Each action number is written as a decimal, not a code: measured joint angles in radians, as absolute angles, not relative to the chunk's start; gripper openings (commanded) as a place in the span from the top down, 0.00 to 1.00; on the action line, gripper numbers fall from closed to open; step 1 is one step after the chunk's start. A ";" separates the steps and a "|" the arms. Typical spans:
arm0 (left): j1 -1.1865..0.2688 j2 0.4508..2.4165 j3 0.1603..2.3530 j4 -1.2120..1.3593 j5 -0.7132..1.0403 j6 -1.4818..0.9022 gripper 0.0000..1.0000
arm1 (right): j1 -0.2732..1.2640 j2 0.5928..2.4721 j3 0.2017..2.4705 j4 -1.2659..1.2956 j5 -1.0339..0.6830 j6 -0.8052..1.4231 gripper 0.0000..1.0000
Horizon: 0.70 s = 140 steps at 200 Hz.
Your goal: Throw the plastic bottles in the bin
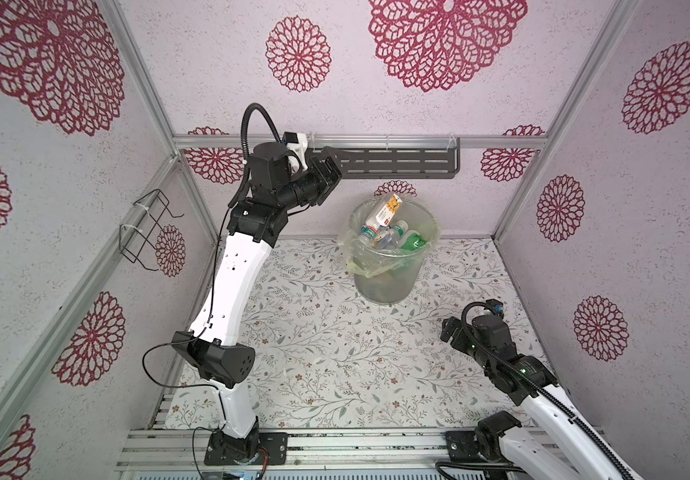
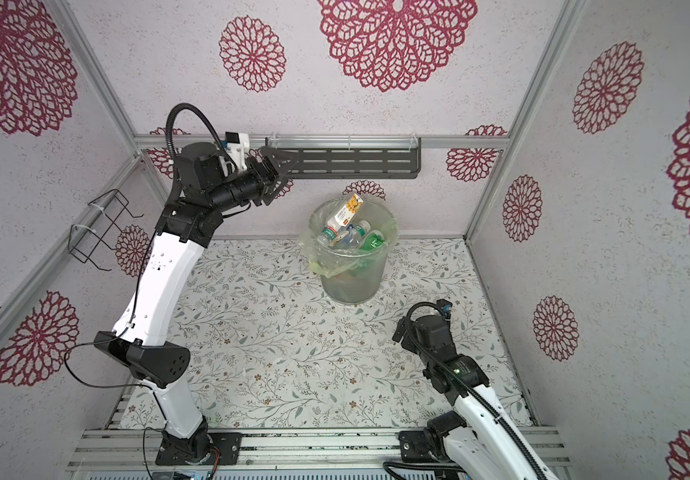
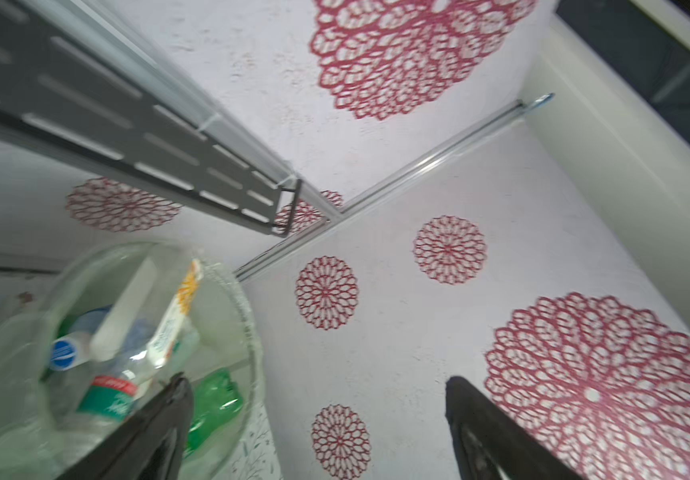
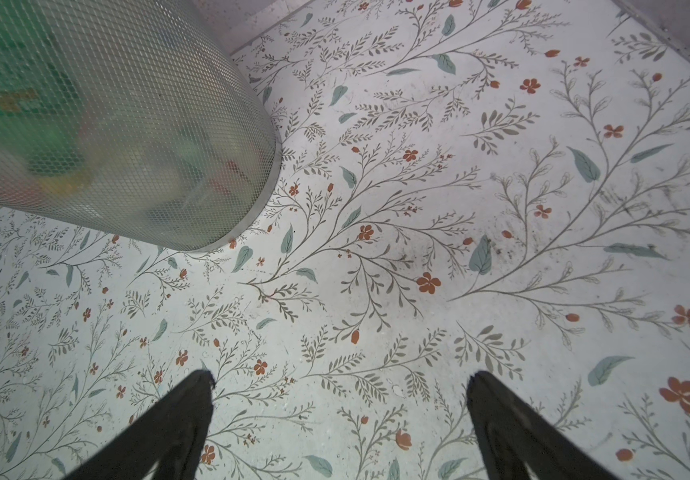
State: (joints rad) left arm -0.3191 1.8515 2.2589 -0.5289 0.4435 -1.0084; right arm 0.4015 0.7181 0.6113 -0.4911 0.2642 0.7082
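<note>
The left gripper (image 3: pixel 316 380) hung wide open and empty up beside the bin (image 1: pixel 380 286) (plastic bottles (image 1: pixel 385 214) heaped inside); the right gripper (image 4: pixel 340 375) gaped, empty, over the flowered table (image 1: pixel 335 353).

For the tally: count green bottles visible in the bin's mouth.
1: a green bottle lies at the pile's right in both top views, inside the wire-mesh bin; others may be buried deeper.

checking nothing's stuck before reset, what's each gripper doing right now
Left gripper: open, holding nothing.
Right gripper: open, holding nothing.
</note>
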 measured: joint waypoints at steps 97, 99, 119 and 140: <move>-0.136 1.462 1.547 -0.625 0.123 -0.731 0.03 | 0.399 0.870 0.658 -0.422 0.301 0.614 0.01; -0.133 1.455 1.536 -0.625 0.116 -0.728 0.03 | 0.399 0.873 0.658 -0.417 0.302 0.609 0.01; -0.111 1.395 1.412 -0.607 0.048 -0.687 0.03 | 0.399 0.902 0.658 -0.365 0.335 0.572 0.01; -0.099 1.353 1.262 -0.577 -0.051 -0.638 0.03 | 0.398 0.913 0.640 -0.292 0.389 0.530 0.01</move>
State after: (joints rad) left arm -0.0994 1.3529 1.2625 -0.5766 -0.0505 -0.6376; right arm 0.3981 0.9131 0.6395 -0.2920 0.3893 0.5304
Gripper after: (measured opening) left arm 0.974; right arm 0.989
